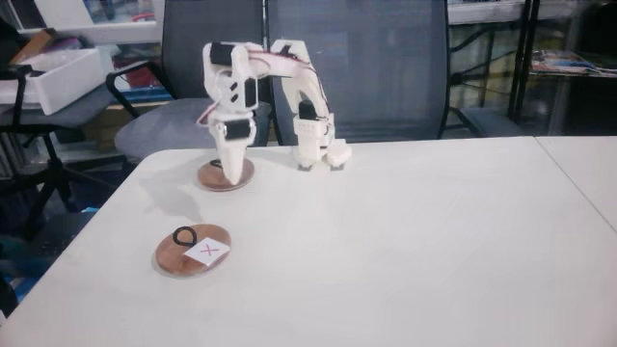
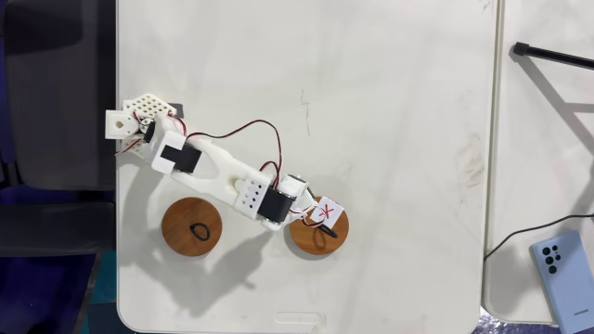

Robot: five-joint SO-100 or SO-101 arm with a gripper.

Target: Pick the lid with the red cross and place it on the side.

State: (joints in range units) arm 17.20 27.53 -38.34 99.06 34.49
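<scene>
Lid with the red cross (image 1: 193, 252) lies flat near the counter's left edge. Above it, the gripper (image 1: 231, 173) points down at its rim — looks like the right one. We can't tell whether the jaws are open or closed. We'd lower to the labelled lid, pinch its black loop (image 1: 183, 235) squarely — lift straight.

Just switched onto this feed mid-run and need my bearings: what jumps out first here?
In a fixed view, the white arm reaches across the table from its left edge, its gripper at the rim of the lid with the red cross. A plain brown disc with a black loop lies left of that lid, and a blue phone sits at the lower right.
</scene>
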